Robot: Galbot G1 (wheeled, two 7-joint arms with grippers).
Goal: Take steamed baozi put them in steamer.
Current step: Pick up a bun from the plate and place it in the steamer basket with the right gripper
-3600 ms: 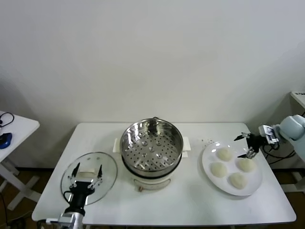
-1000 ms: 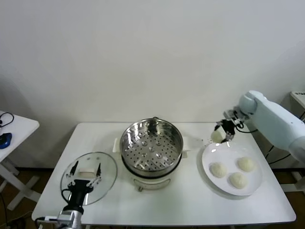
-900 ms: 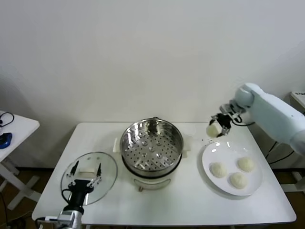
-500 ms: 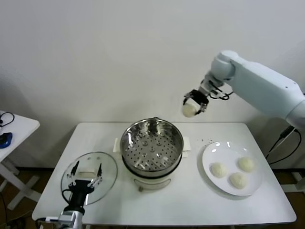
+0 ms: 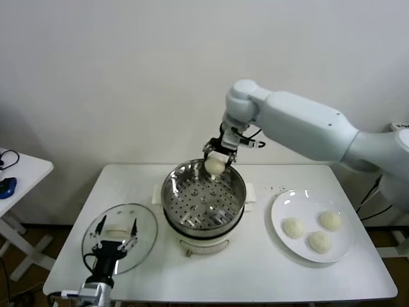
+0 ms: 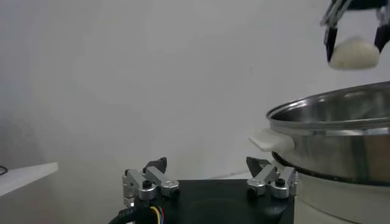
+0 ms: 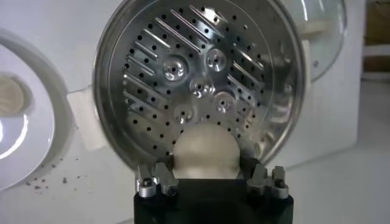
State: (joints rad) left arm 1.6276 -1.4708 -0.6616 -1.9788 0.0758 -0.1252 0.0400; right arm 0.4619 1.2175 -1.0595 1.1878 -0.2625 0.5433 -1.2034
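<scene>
Right gripper (image 7: 208, 172) at lower edge of view, black body with silver finger mounts, jaws closed on smooth cream-white round bun (image 7: 206, 152) — bun held above round shiny steel steamer basket (image 7: 116, 91), over its rim. Perforated floor bare, five raised studs near centre. White cooker handle (image 7: 85, 119) juts from basket side. Beyond — flat white plate (image 7: 24, 155) with another pale bun (image 7: 13, 96); round glass lid (image 7: 323, 24) on opposite side

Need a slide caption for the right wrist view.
Right claw holds round cream-white dough bun above shiny perforated steel steamer basket.
</scene>
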